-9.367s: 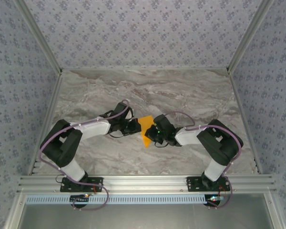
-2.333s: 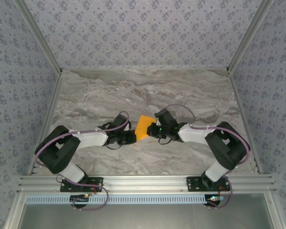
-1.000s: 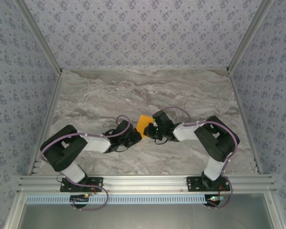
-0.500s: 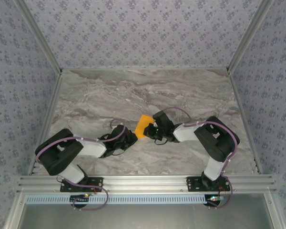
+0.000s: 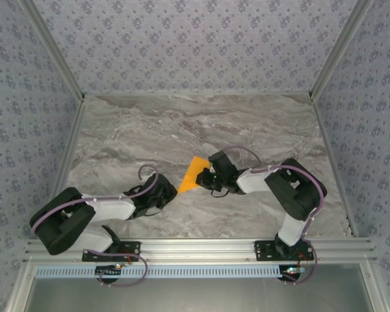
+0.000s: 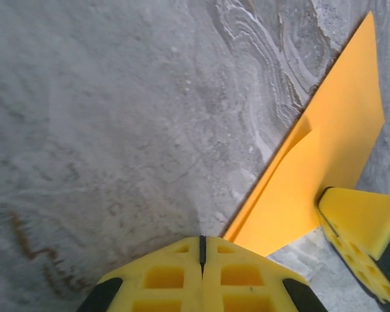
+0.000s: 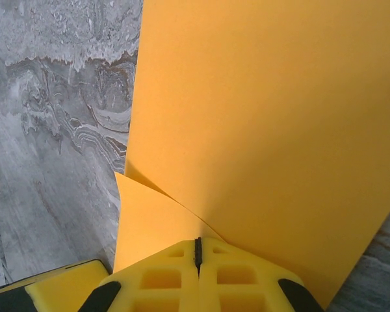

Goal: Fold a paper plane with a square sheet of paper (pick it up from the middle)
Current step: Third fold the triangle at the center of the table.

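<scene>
Orange sheet (image 5: 190, 174) sits mid tabletop (image 5: 149, 130), between the two hands and partly folded. One big flat face (image 7: 266, 130), plus a smaller flap folded over on top of it w/ a crease running to the R fingertips. Left wrist cam: sheet (image 6: 338, 149) looks tilted, long straight edge down on the marble, rest angled up toward the R side.

R hand (image 5: 204, 181): jaws fully closed, seam tight (image 7: 197, 257), and the sheet comes straight out of the tips. Looks pinched at the near edge; can't see the contact itself.

L hand (image 5: 171, 189): jaws closed flush (image 6: 202, 257), nothing in them. Sits right at the sheet's lower-left corner, touching it.

The hands' tips are near each other, R pad (image 6: 361, 224) resting on the sheet.
</scene>
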`<state>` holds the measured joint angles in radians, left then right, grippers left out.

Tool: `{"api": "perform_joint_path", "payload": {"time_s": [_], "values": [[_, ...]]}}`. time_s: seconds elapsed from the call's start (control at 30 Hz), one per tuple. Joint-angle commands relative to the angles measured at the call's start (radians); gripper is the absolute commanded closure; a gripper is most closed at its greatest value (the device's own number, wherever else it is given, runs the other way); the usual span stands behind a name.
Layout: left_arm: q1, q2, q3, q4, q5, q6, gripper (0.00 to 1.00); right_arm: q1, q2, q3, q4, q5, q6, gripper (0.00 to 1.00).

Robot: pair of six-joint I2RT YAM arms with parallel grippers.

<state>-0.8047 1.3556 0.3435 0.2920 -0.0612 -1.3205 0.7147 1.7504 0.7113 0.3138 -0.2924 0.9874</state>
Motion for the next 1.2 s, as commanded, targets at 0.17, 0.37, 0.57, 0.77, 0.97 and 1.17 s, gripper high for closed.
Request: {"api": "perform_joint_path", "payload": {"time_s": [0.17, 0.37, 0.57, 0.77, 0.97, 1.17], "values": [[0.024, -0.089, 0.188, -0.332, 0.024, 0.312, 0.97, -0.02, 0.016, 0.052, -0.318, 0.022, -0.236, 1.0], [0.03, -0.075, 0.237, -0.286, 0.156, 0.431, 0.87, -0.07, 0.01, 0.103, -0.557, -0.056, -0.568, 1.0], [0.03, 0.053, 0.283, -0.182, 0.304, 0.454, 0.88, -0.076, -0.054, 0.147, -0.568, -0.138, -0.611, 0.97], [0.015, 0.159, 0.344, -0.141, 0.367, 0.472, 0.92, -0.093, -0.155, 0.094, -0.452, -0.102, -0.409, 0.94], [0.006, 0.208, 0.391, -0.152, 0.351, 0.484, 0.94, -0.138, -0.284, -0.025, -0.355, -0.02, -0.205, 0.77], [0.004, 0.24, 0.416, -0.173, 0.325, 0.501, 0.95, -0.182, -0.358, -0.116, -0.303, -0.019, -0.105, 0.61]]}}
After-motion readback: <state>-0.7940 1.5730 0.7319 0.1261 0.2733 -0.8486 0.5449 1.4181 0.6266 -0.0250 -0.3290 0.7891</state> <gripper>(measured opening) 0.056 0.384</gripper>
